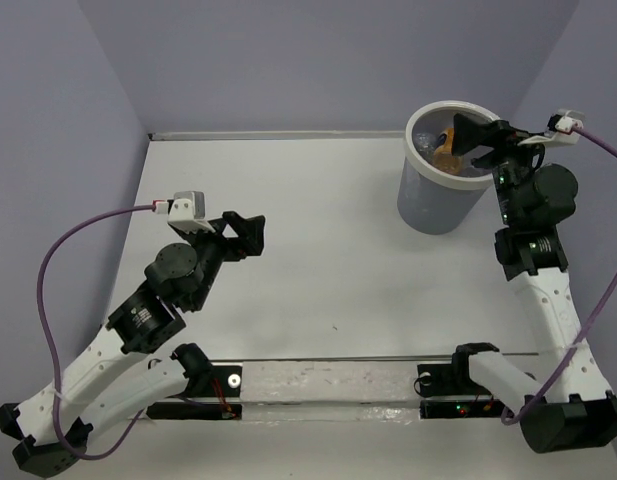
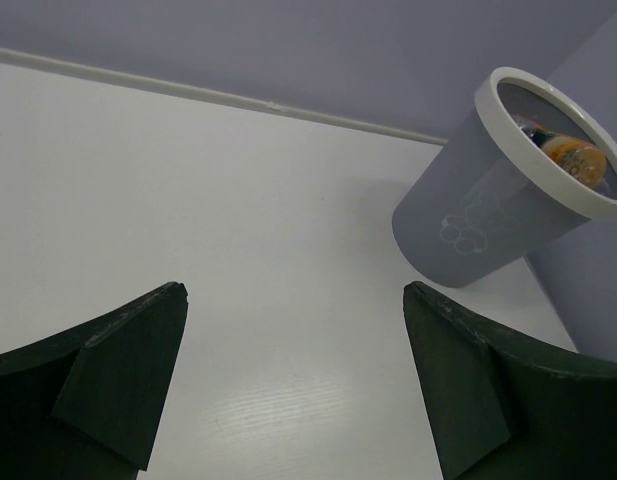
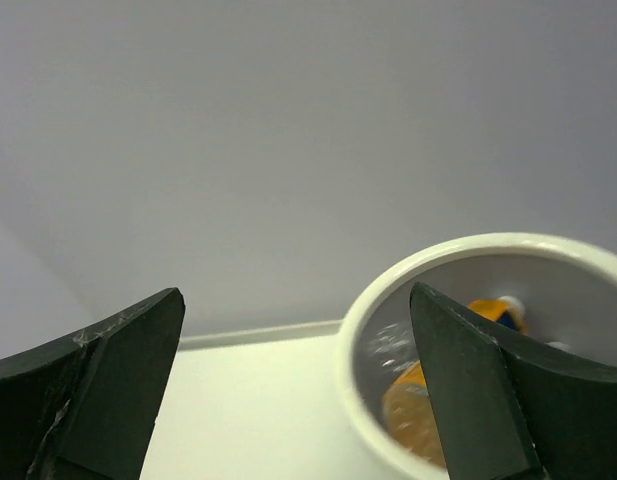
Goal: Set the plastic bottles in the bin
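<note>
As the right gripper (image 1: 471, 142) hangs wide open and empty over the far-right round pale-grey white-rimmed bin (image 1: 433, 208) holding an orange plastic bottle (image 1: 446, 148), raise it straight up before retreating.

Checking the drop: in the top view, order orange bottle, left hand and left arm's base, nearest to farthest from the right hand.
1. Orange bottle, in the bin, by the right hand.
2. Left hand, mid-table on the left.
3. Left arm's base, near left corner.
</note>
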Controlling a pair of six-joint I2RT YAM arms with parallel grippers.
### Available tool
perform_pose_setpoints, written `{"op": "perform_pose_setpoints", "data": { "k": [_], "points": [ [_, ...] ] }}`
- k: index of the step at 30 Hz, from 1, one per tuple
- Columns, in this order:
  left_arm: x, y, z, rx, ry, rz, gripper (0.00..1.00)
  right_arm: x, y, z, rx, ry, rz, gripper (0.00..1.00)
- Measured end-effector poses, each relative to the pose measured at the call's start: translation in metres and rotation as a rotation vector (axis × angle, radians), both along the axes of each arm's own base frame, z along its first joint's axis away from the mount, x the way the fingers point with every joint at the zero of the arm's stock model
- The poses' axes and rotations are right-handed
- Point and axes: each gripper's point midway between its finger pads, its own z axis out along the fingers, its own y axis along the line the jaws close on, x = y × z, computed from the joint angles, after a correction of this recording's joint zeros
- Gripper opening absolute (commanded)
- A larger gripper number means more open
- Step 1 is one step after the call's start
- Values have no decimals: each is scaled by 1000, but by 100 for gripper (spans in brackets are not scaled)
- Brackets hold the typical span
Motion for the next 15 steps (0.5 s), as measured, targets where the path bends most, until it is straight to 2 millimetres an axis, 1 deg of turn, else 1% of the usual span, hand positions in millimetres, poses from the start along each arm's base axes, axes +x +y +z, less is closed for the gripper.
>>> {"op": "perform_pose_setpoints", "data": {
  "k": [1, 2, 3, 4, 5, 6, 7, 8, 9, 10, 11, 12, 13, 15],
  "points": [
    [-1, 0, 4, -4, -7, -2, 99, -8, 6, 1, 4, 0, 35, 100],
    [-1, 1, 10, -10, -16, -5, 99, -19, 15, 0, 8, 2, 92, 100],
    [-3, 2, 16, -18, -30, -8, 99, -34, 23, 2, 12, -1, 144, 100],
    [-4, 3, 22, -25, -43, -10, 99, -44, 30, 2, 13, -4, 187, 100],
    [-6, 5, 27, -31, -55, -13, 99, -58, 38, 2, 12, -10, 241, 100],
    [-8, 8, 33, -39, -69, -13, 99, -77, 46, 3, 4, -26, 297, 100],
    [-10, 10, 38, -49, -83, -12, 99, -89, 53, 3, 0, -29, 345, 100],
    [-13, 14, 45, -62, -100, -11, 99, -110, 60, 5, -12, -48, 399, 100],
    [-16, 18, 51, -76, -120, -9, 99, -128, 65, 8, -21, -71, 435, 100],
    [-18, 21, 56, -85, -135, -5, 99, -151, 69, 12, -38, -100, 473, 100],
    [-22, 28, 65, -108, -163, 5, 99, -160, 71, 14, -45, -111, 487, 100],
    [-25, 33, 70, -125, -183, 15, 99, -180, 73, 19, -61, -147, 508, 100],
    [-27, 38, 74, -134, -195, 23, 99, -191, 73, 22, -70, -171, 515, 100],
    [-32, 48, 83, -164, -226, 39, 99, -223, 70, 26, -87, -227, 506, 100]
  ]
}}
